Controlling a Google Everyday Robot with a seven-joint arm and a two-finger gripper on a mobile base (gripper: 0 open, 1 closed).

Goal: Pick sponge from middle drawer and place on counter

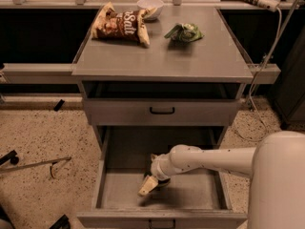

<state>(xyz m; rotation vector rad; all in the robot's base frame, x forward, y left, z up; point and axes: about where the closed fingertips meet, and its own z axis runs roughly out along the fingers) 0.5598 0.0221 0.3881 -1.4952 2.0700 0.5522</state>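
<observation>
Claw in middle drawer; "Salt" bag above

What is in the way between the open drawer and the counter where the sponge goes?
Nothing visible. The gripper is low in the open middle drawer; the way up is free. On the counter, the chip bag, bowl and green packet sit at the back.

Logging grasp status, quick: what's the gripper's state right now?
Gripper: low inside the open deep grey metal drawer, near its floor; it is open.
</observation>
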